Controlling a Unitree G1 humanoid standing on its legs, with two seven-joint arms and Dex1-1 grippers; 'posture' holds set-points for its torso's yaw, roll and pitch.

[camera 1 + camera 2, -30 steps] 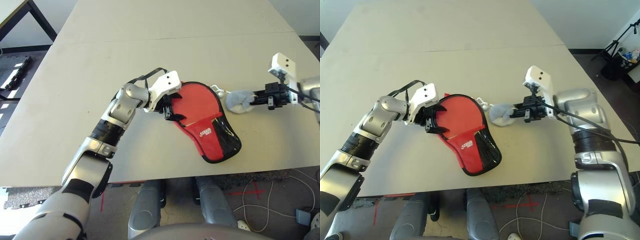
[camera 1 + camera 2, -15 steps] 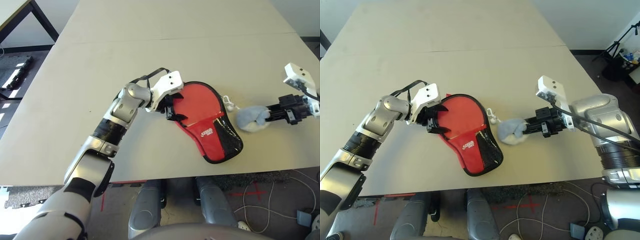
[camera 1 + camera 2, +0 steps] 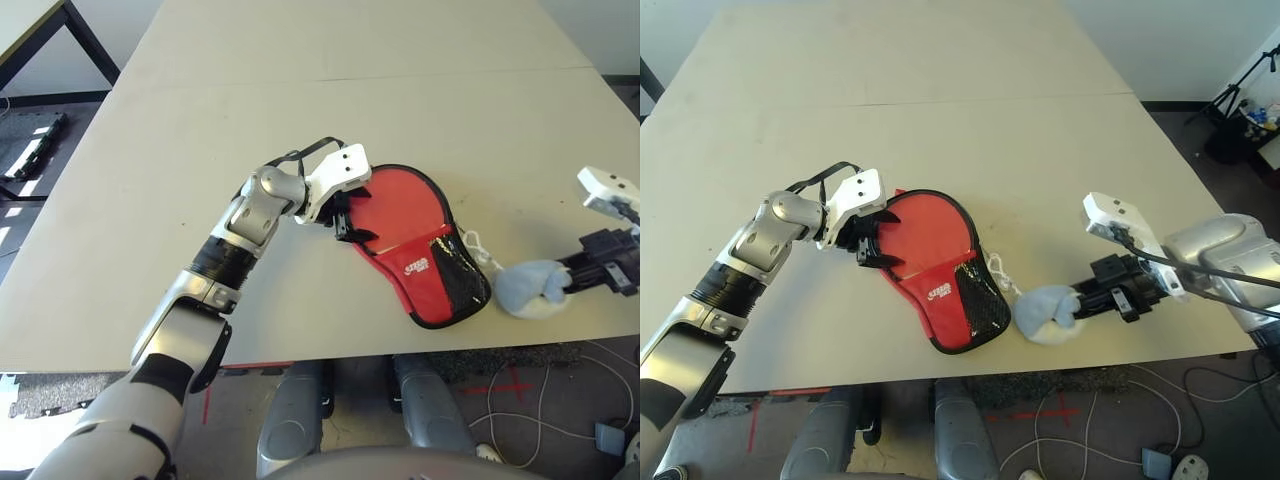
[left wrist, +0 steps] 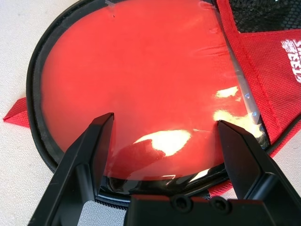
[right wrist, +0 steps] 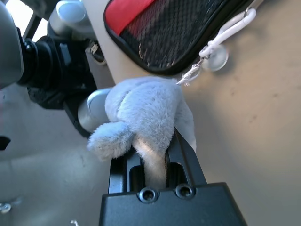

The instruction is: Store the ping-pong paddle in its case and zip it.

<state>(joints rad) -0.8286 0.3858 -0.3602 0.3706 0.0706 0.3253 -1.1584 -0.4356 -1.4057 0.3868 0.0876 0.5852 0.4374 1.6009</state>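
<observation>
Nearest to me, at about five o'clock from the middle of the table, my right gripper sits close to the front edge with its two black fingers pressed together on a pale grey plush ball; in the right wrist view the fluff bulges out from between the fingers. A white cord runs from the ball toward ten o'clock and reaches the right long side of the case, with the ball lying just beside that side, off toward four o'clock of it. The case lies flat on the table, red side up with black edging, its mesh pocket and white logo on the handle end pointing toward five o'clock and its round end toward eleven. At that round end my left gripper points in from nine o'clock, fingers standing well apart. In the left wrist view those fingers straddle the glossy red face of the ping-pong paddle, which lies under the clear window of the round end with the black edging curving around it; I cannot tell whether the fingertips touch the window or the fabric. I cannot make out the paddle's handle. Beyond the case the pale tabletop runs on toward twelve o'clock, crossed by a seam.
</observation>
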